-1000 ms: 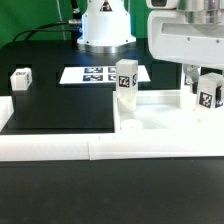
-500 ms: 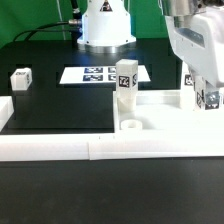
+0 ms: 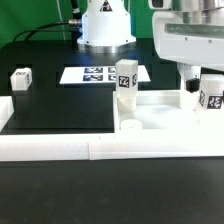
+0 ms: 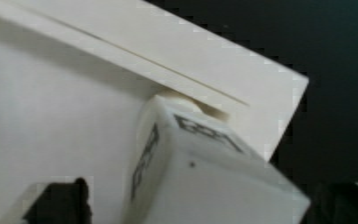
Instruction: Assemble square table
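The square table slab [image 3: 165, 113] lies flat at the exterior view's right, with a round hole [image 3: 130, 126] at its near left corner. One tagged white leg [image 3: 125, 82] stands upright on its far left corner. My gripper [image 3: 203, 94] is open around a second tagged leg [image 3: 211, 98], standing upright on the slab's near right corner. In the wrist view this leg [image 4: 202, 165] fills the space between my dark fingers [image 4: 60, 200], over the slab [image 4: 69, 90]. A third leg [image 3: 20, 78] lies loose at the far left. The fourth leg stands on the slab's far right corner.
The marker board [image 3: 98, 73] lies flat at the back in front of the arm's base [image 3: 105, 25]. A low white border wall [image 3: 55, 148] runs along the front and left of the black table [image 3: 60, 105].
My wrist was turned and tilted half a second ago. It now faces the front again, as it did a second ago. The leg stays between my now open fingers at the same corner.
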{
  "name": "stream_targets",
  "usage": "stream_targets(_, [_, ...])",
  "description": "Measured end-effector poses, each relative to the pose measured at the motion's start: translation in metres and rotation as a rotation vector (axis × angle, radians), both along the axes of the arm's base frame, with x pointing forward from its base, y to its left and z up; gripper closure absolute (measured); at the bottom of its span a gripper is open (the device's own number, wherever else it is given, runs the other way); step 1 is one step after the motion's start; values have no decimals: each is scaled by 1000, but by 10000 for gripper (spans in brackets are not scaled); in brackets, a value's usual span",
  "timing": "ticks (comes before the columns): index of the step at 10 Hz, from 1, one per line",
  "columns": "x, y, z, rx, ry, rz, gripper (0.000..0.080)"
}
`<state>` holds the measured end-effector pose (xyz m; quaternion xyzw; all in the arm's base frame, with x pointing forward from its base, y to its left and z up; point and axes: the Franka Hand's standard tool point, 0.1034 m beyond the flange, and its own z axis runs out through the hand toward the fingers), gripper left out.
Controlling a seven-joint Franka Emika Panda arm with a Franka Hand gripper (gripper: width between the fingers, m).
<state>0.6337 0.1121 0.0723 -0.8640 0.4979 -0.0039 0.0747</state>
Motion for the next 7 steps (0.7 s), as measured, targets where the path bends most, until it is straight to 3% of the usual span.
stream_targets(3, [0,-2,0,-22,-22,186,151])
stream_targets(5, [2,4,1,-87,-54,531,150])
stream_targets(7, [-1,11,-1,-106,-76,737,150])
